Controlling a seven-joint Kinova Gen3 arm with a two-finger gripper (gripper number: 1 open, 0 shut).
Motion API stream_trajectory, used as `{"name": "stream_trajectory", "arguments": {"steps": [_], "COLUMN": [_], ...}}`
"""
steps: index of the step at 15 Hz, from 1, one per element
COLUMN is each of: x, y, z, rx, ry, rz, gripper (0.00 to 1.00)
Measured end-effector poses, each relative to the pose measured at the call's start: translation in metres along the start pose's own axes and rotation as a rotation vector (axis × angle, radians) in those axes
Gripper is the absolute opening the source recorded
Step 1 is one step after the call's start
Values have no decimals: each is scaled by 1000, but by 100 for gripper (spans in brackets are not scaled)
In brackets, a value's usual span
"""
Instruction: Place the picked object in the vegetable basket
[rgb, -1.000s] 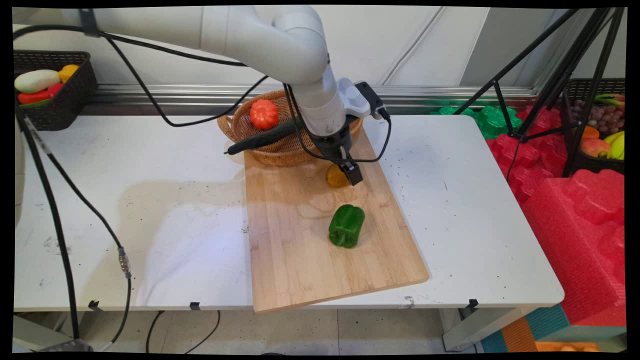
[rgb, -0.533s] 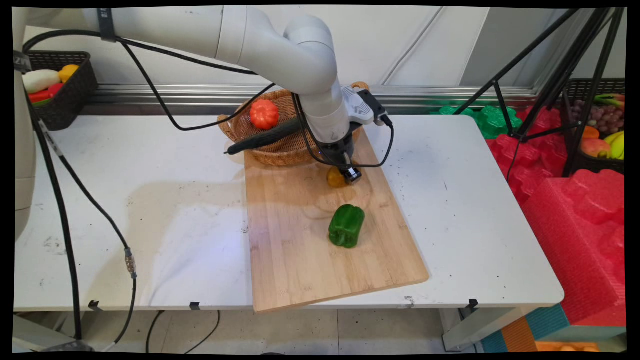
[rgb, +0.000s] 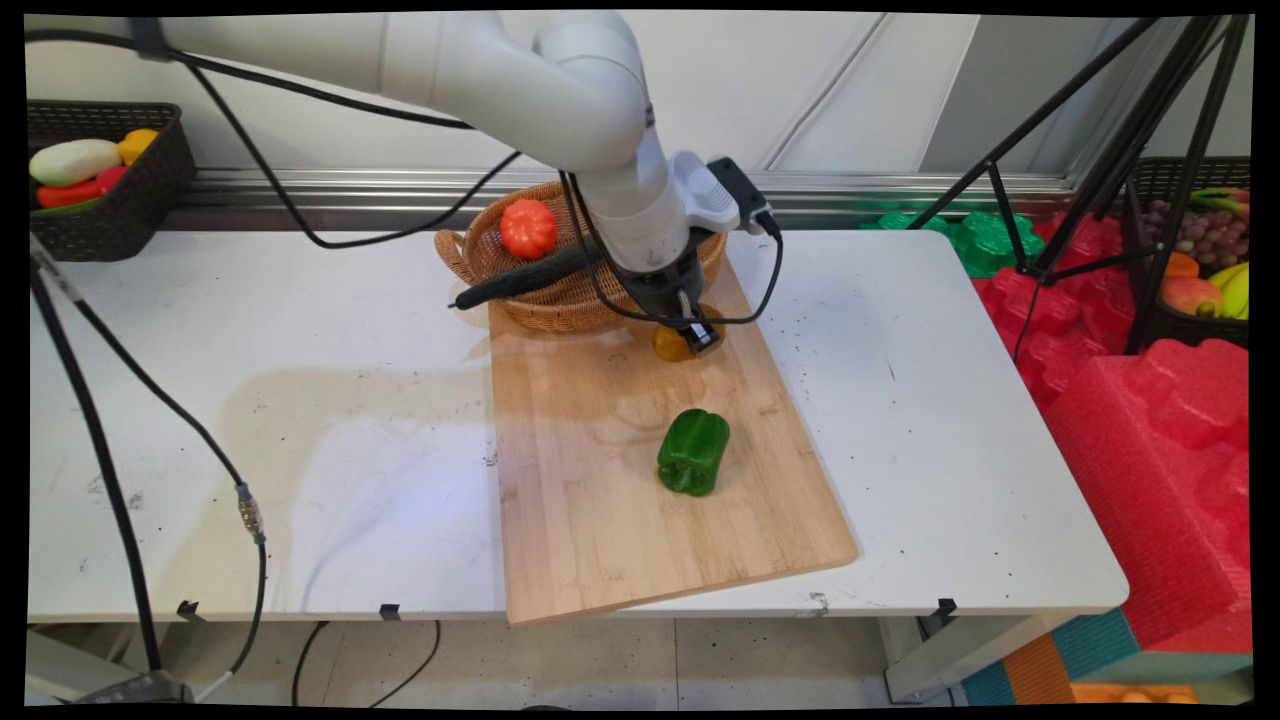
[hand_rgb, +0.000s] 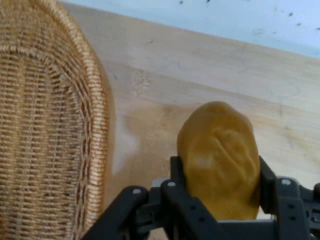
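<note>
A smooth yellow-brown potato-shaped toy (hand_rgb: 219, 160) is clamped between the fingers of the black two-finger tool (rgb: 697, 335), just above the pale wooden cutting board (rgb: 600, 500) on the white surface (rgb: 300, 420). It is judged light, rigid and slightly slippery, best gripped across its middle. A woven wicker basket (hand_rgb: 55, 125) is seen just beside the tool, and a green bell pepper (rgb: 692, 451) lies nearer the surface's front edge.

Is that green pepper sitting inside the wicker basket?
No, the green pepper lies on the wooden cutting board, well apart from the wicker basket, which holds an orange pumpkin.
</note>
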Motion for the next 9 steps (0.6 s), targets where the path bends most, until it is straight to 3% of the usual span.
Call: {"name": "stream_trajectory", "arguments": {"steps": [9], "x": [-14], "y": [-23], "z": [-87], "rx": [-75], "ry": [168], "rz": [67], "gripper": [0]}}
